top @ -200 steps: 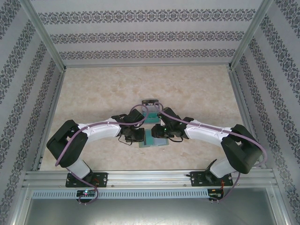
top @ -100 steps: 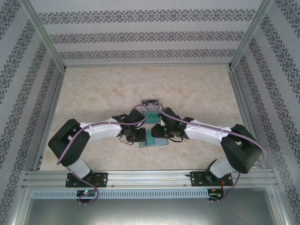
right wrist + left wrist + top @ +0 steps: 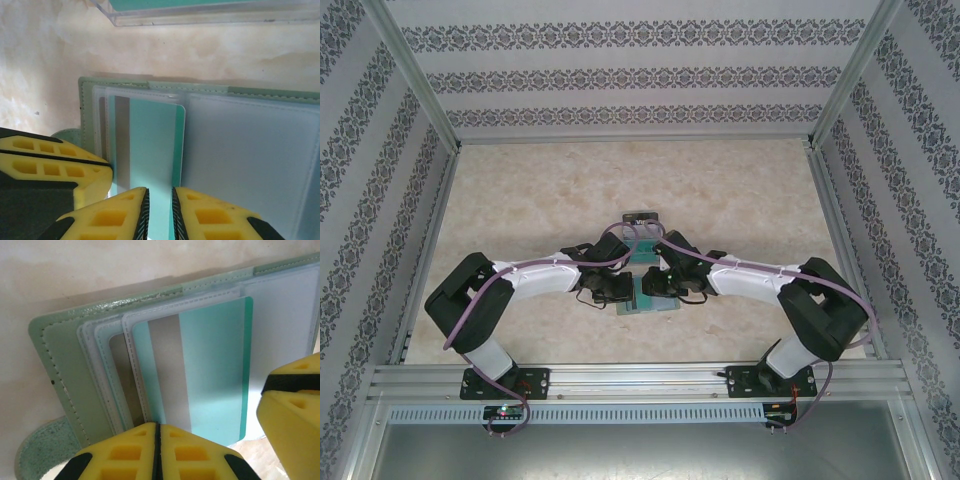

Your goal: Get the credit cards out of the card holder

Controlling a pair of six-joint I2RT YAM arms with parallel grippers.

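surface: pale marbled top point(image 3: 740, 200), both arms reaching in to meet near its middle.
card holder: grey-green wallet point(image 3: 55, 365) lay open and flat on the surface between the two pincers, its little tab point(image 3: 40, 450) sticking out at the near left corner in the left wrist view.
sleeves: glossy pale sleeves point(image 3: 280, 325) were stacked and stepped inside the stitched cover.
credit card: a teal card with a grey stripe point(image 3: 215, 370) sat in the top sleeve, its near end sticking out past the sleeve's edge towards the fingertips.
left pincer: yellow fingertips point(image 3: 157, 435) were pressed together, right at the holder's near edge by the stacked sleeves.
right pincer: fingertips point(image 3: 158, 205) stood over the teal card's near end with only a slim gap between them, the card's face showing through the gap; whether they were clamped on the card could not be told.
clear tray: a clear-walled tray point(image 3: 200, 17) with something teal inside lay on the surface just beyond the holder.
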